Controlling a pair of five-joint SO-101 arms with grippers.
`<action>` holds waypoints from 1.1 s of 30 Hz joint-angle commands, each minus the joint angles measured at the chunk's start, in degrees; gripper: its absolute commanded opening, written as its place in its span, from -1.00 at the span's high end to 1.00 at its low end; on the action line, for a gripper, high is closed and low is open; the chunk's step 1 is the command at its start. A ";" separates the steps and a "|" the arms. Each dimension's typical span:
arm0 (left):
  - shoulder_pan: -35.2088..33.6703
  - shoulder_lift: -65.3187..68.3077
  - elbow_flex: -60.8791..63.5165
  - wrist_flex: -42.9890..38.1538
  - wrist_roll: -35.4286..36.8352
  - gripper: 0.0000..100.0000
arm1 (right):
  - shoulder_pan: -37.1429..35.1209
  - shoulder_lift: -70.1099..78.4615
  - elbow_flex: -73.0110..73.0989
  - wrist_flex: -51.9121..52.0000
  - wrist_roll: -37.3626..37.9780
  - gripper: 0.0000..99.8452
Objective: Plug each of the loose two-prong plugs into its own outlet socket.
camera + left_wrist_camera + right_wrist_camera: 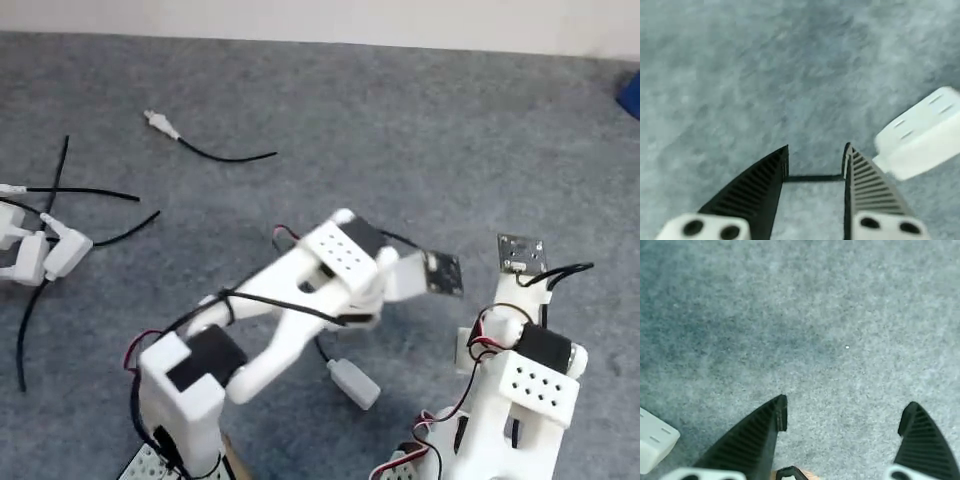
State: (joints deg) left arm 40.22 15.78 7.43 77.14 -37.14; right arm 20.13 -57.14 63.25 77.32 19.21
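Observation:
A white outlet block (352, 382) with a black cord lies on the grey carpet between the two arms. In the left wrist view my left gripper (816, 147) is open over bare carpet. The outlet block (920, 135) lies just beside one finger and shows its slot pairs. A thin black line crosses the gap low between the fingers. My right gripper (847, 401) is open wide above the carpet, with a corner of a white slotted block (652, 442) off to one side. A loose two-prong plug (160, 123) with a short black cord lies far back on the left.
Several white plugs and blocks with black cords (40, 255) lie in a tangle at the left edge. The left arm (330, 265) stretches across the middle, and the right arm (530, 380) stands at the front right. A blue thing (632, 95) sits at the right edge.

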 commanded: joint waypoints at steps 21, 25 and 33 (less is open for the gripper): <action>1.19 -21.23 14.64 8.62 0.79 0.63 | 0.57 -0.66 -1.10 -2.86 0.79 0.31; 3.82 -24.04 15.08 17.14 -8.44 0.63 | 0.57 -0.66 -0.92 -2.86 1.05 0.31; 6.73 -31.69 27.03 2.90 -20.92 0.63 | 1.27 -0.66 -1.10 -3.12 1.58 0.31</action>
State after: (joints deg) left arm 46.11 -13.32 31.16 87.69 -56.66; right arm 20.48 -57.14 63.25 75.21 19.38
